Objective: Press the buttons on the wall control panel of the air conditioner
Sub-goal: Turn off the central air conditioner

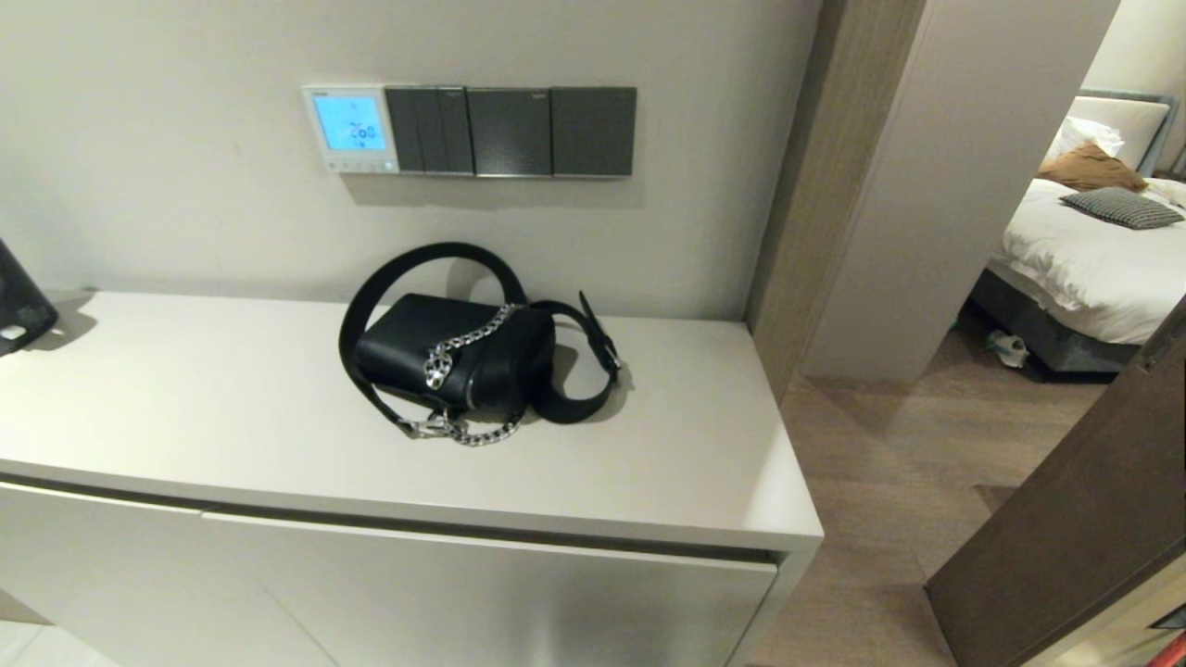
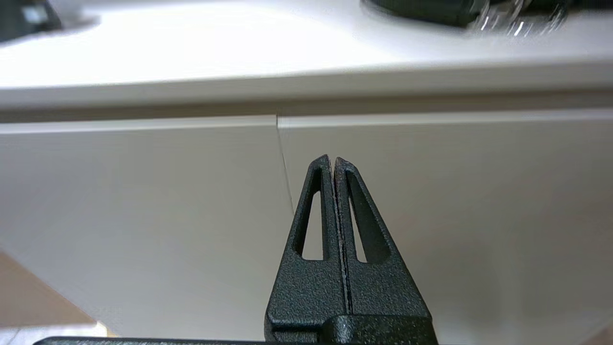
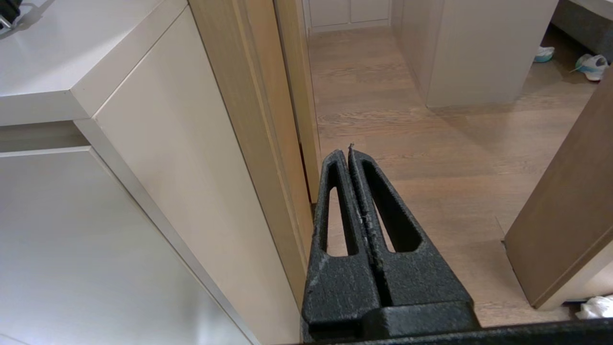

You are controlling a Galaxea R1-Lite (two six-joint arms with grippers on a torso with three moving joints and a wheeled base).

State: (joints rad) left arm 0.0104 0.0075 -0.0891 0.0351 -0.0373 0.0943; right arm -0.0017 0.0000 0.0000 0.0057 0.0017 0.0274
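The head view looks forward and down at the wall panel (image 1: 350, 129) and table (image 1: 232, 408). The left wrist view sits low, close to the table (image 2: 191, 52) front (its tool (image 2: 333, 160) closed). The right wrist view faces the floor (image 3: 431, 158) past the table's (image 3: 57, 67) corner.

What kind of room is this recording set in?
Probably a hotel room or apartment entry hall: a lit wall thermostat beside dark switch plates, a black chain-strap handbag on a low white cabinet, and a made bed through the doorway.
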